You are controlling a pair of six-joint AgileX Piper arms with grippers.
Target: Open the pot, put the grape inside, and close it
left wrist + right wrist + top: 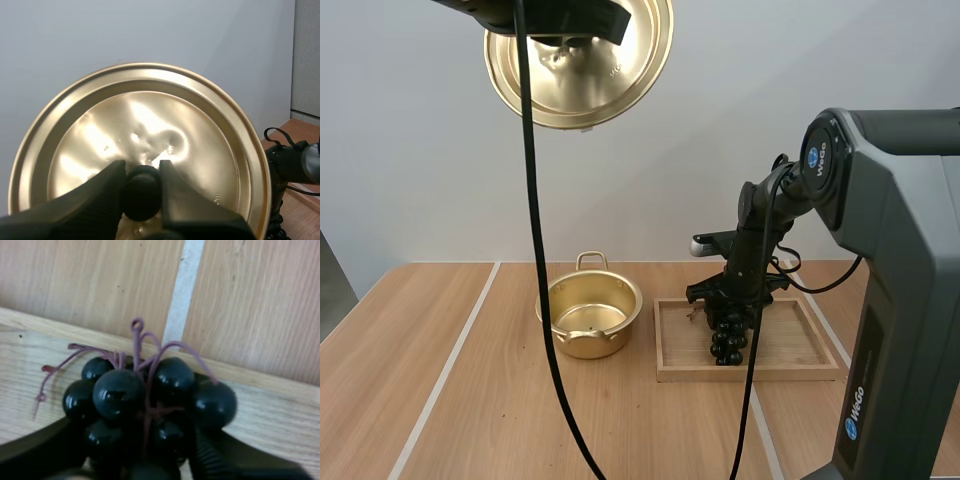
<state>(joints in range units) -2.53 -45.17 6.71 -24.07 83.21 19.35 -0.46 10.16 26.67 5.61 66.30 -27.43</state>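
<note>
A gold pot [588,315] stands uncovered on the wooden table, a handle at its far rim. Its gold lid [582,65] hangs high above the table, tilted so its top faces me. My left gripper [142,186] is shut on the lid's black knob [142,196]. A bunch of dark grapes [728,334] with reddish stems rests in the wooden tray [790,362], to the right of the pot. My right gripper [725,300] is closing on the bunch [145,405], its fingers [220,455] on either side of the grapes, over the tray's near rim.
Pale stripes run along the table [440,380]. My right arm's large grey base [900,300] rises at the right edge. The pot and the tray stand close, side by side.
</note>
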